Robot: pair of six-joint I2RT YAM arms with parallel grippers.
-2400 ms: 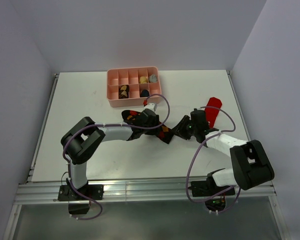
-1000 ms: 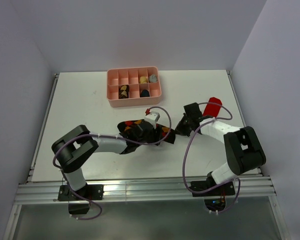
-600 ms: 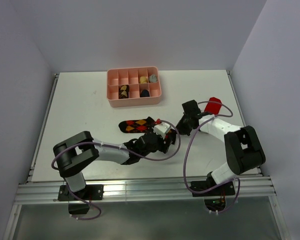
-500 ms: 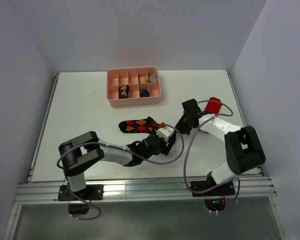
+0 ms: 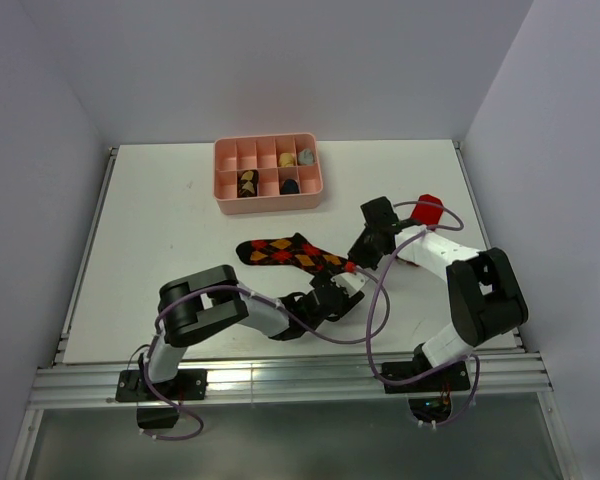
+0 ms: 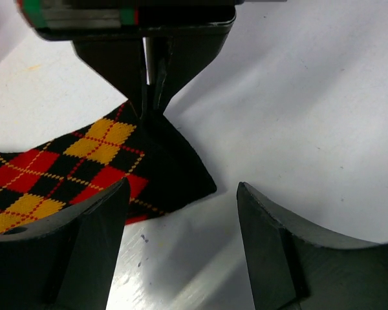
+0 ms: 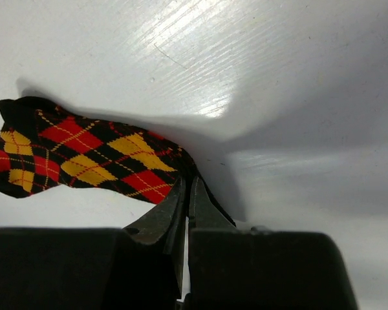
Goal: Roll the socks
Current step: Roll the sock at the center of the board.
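A black argyle sock [image 5: 285, 251] with red and yellow diamonds lies stretched flat at mid-table. My right gripper [image 5: 358, 258] is shut on its plain black right end; the right wrist view shows the jaws [image 7: 186, 187] pinched on that edge, the sock [image 7: 84, 158] trailing to the left. My left gripper [image 5: 348, 283] sits just in front of that end, open. In the left wrist view it [image 6: 183, 187] has bare table between its fingers, with the sock [image 6: 84, 168] to the left. A plain red sock [image 5: 427, 209] lies behind the right arm.
A pink compartment tray [image 5: 268, 198] stands at the back centre with small rolled items in several cells. The right arm's cable loops over the table near the red sock. The left arm's forearm stretches low along the near part of the table.
The left gripper has come off the sock and swung toward the near right, standing open. The sock, earlier bunched under it, now lies stretched out. The right gripper has closed on the sock's end.
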